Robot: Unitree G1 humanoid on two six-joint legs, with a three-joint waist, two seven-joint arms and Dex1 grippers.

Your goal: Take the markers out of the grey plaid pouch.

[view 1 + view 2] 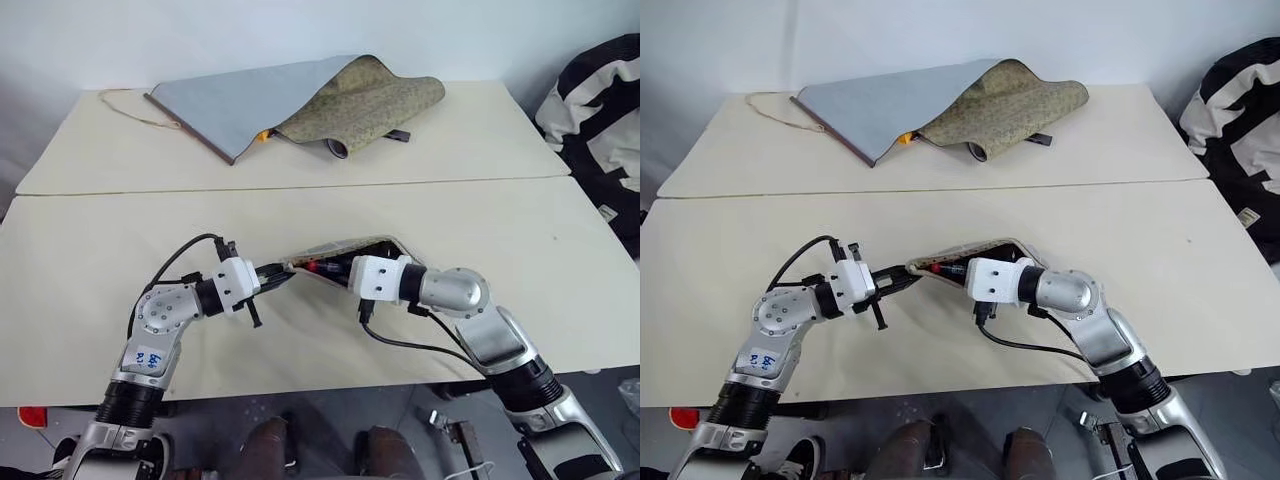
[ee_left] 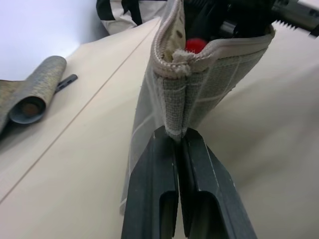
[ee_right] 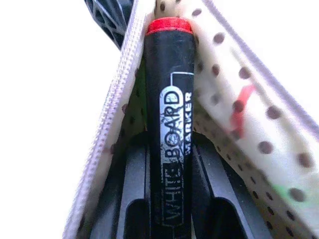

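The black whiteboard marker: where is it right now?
In the right wrist view, the marker sits clamped in the right hand, inside the open grey plaid pouch at the near table's middle.

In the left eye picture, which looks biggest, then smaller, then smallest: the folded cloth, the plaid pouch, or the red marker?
1. Folded cloth, biggest, though farthest away.
2. Plaid pouch, partly hidden by the right claw.
3. Red marker, just a peek inside the pouch.

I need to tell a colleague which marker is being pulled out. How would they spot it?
Between the two arms on the near table, the grey plaid pouch gapes open. Clamped in the right gripper inside is the whiteboard marker: black barrel, red end.
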